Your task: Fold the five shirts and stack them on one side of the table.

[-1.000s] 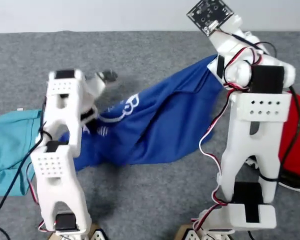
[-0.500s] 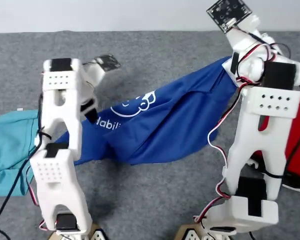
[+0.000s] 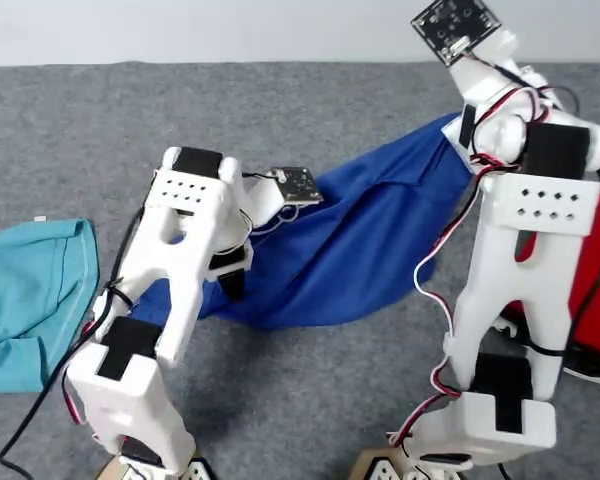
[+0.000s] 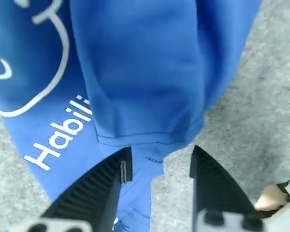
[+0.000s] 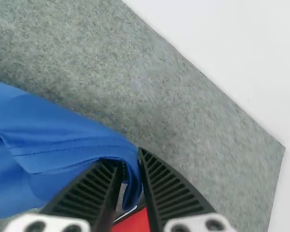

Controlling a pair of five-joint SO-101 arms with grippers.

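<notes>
1. While its jaws are standing spread, the left gripper (image 4: 159,154) is hovering above a hem of the blue shirt (image 3: 360,240) lying across the table (image 3: 280,110)
2. Farther back, the right gripper (image 5: 130,166) is pinching that shirt's far corner

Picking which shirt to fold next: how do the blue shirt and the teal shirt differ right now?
The blue shirt is stretched across the middle of the table, with one corner clamped by the right gripper. The teal shirt lies folded at the table's edge, untouched. The blue shirt carries white print, while the teal shirt looks plain. Only the teal shirt is folded.
</notes>
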